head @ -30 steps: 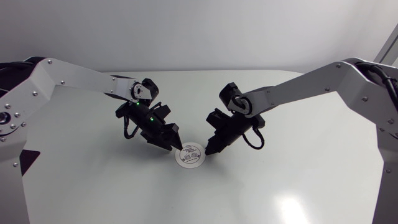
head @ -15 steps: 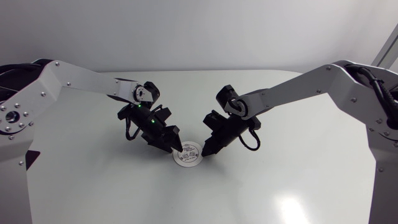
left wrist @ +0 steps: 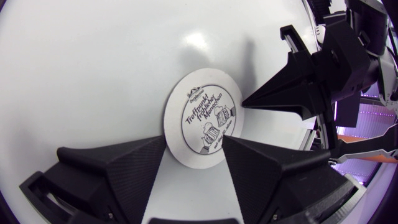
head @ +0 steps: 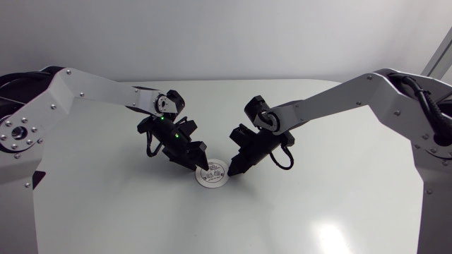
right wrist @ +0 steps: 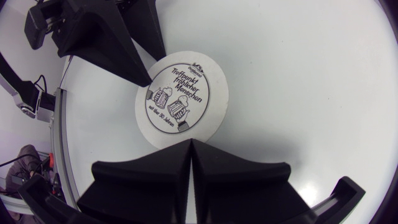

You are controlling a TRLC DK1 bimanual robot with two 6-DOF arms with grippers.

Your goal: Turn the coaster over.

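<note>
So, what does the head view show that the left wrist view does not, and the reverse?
Head view only: the left arm and the right arm coming in from the sides. Left wrist view only: the mugs drawn on the coaster, and the open gap between the left gripper's fingers at its near rim. Both: the coaster lying flat on the white table, print up, with the right gripper's closed tip at the opposite rim.

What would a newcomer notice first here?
A round white coaster with black print lies flat on the white table, printed side up. The left gripper and right gripper point at it from opposite sides, tips at its rim: left jaws apart, right jaws shut together.
</note>
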